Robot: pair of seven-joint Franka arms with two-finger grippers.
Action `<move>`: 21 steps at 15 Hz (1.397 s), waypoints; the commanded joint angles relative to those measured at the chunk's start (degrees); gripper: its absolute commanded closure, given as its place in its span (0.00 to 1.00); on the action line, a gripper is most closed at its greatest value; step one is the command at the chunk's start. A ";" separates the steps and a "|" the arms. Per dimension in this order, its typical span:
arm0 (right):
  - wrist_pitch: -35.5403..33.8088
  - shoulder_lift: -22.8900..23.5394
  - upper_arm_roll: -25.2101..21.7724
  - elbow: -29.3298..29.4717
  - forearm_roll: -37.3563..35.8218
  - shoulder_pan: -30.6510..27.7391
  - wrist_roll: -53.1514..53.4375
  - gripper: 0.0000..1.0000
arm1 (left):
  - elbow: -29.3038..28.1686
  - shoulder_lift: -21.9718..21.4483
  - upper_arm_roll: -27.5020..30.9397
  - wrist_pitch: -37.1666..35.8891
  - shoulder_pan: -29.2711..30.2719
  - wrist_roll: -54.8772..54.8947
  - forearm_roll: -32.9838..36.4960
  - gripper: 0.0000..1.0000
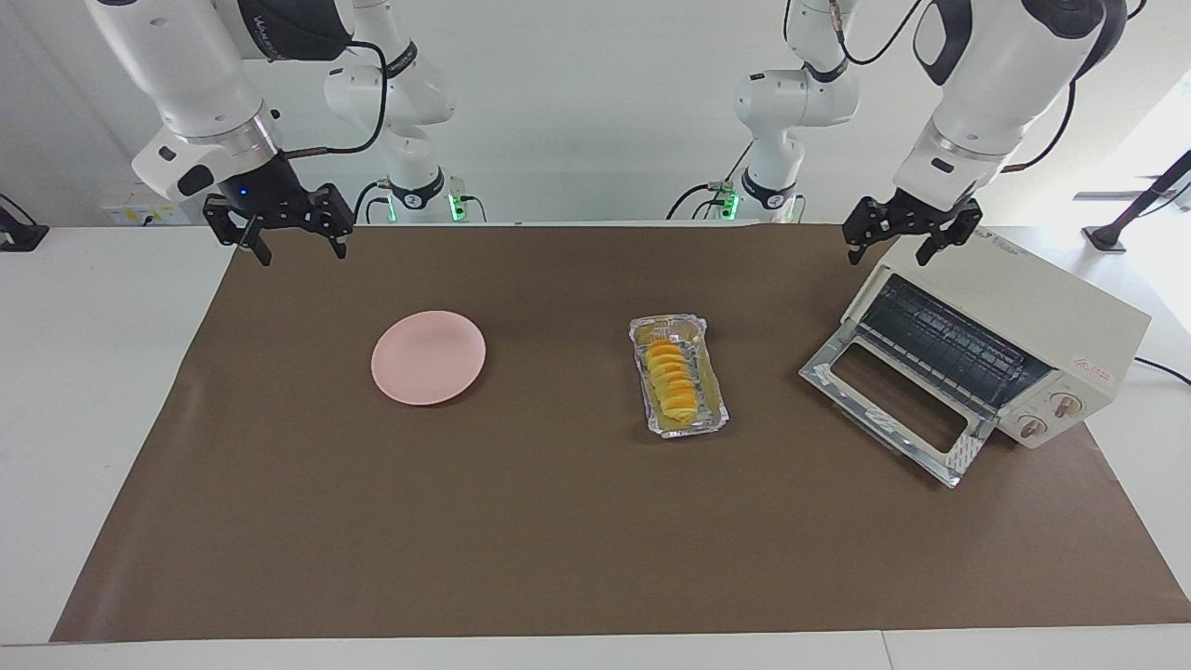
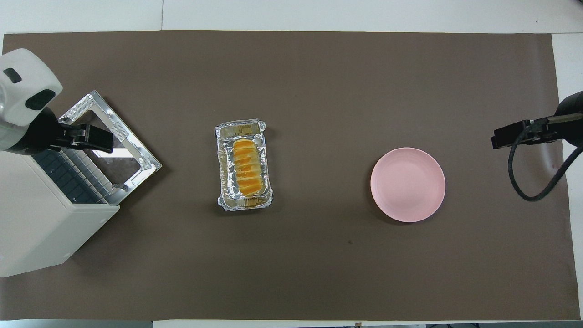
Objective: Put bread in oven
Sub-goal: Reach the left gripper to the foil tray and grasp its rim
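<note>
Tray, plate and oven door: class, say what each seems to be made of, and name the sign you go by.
Tray: thin aluminium foil, shiny; its walls are crinkled and glint. Plate: probably matte plastic, though glazed ceramic is possible; even pink, no shine. Oven door: glass pane in a bright metal frame; the brown mat shows through and a light reflects.

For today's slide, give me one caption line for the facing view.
Bread in foil tray between pink plate and open toaster oven; left gripper and right gripper raised, open.
</note>
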 commanded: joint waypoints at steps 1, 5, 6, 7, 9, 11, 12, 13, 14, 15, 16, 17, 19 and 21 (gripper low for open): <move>0.95 -1.01 0.85 -1.41 0.19 -1.10 -0.97 0.00 | -2.46 -0.68 0.72 4.17 -5.32 -5.37 -0.81 0.00; 0.95 -1.01 0.76 -1.41 0.63 -1.10 -0.88 0.00 | -1.23 6.41 0.81 9.97 -14.28 -15.38 -0.81 0.00; 0.95 -1.01 0.76 -1.41 0.63 -1.10 -0.88 0.00 | 1.56 10.97 0.89 10.16 -17.18 -19.24 -0.38 0.00; 0.95 -1.01 0.76 -1.41 0.63 -1.10 -0.88 0.00 | 4.98 15.71 0.90 10.51 -19.30 -22.15 -0.20 0.00; 0.86 -1.01 0.76 -1.41 0.72 -1.10 -0.88 0.00 | 6.34 20.05 0.90 15.32 -22.11 -25.32 -0.28 0.00; 0.86 -1.01 0.76 -1.41 0.72 -1.10 -0.97 0.00 | 5.98 22.69 0.90 18.94 -23.35 -26.74 -0.28 0.00; 0.86 -1.01 0.76 -1.50 0.72 -1.10 -0.97 0.00 | 6.07 24.36 0.98 19.38 -25.19 -28.14 -0.28 0.00; 0.86 -1.10 0.76 -1.50 0.90 -1.10 -0.97 0.00 | 6.16 25.68 1.16 19.74 -26.34 -29.63 -0.11 0.00; 0.86 -1.10 0.76 -1.50 1.25 -1.10 -0.97 0.00 | 5.90 26.13 1.07 20.26 -26.26 -29.91 -0.02 0.01; 0.95 -1.10 0.76 -1.58 1.34 -1.10 -0.97 0.00 | 4.42 26.13 1.07 21.22 -26.17 -29.91 -0.02 0.02; 0.95 -1.10 0.76 -1.58 1.34 -1.10 -0.97 0.00 | 1.97 25.61 1.07 22.54 -26.52 -30.00 -0.02 0.02; 0.95 -1.19 0.76 -1.58 1.34 -1.01 -0.88 0.00 | 0.38 25.26 1.16 22.99 -26.61 -30.52 -0.02 0.04; 0.16 -1.27 0.76 -1.67 1.16 -0.83 -1.31 0.00 | -0.43 24.99 1.07 22.64 -26.61 -31.14 -0.02 0.07; -1.33 -1.36 0.76 -1.67 1.16 -1.01 -1.40 0.00 | -1.31 24.82 1.16 22.90 -26.61 -31.14 -0.02 0.13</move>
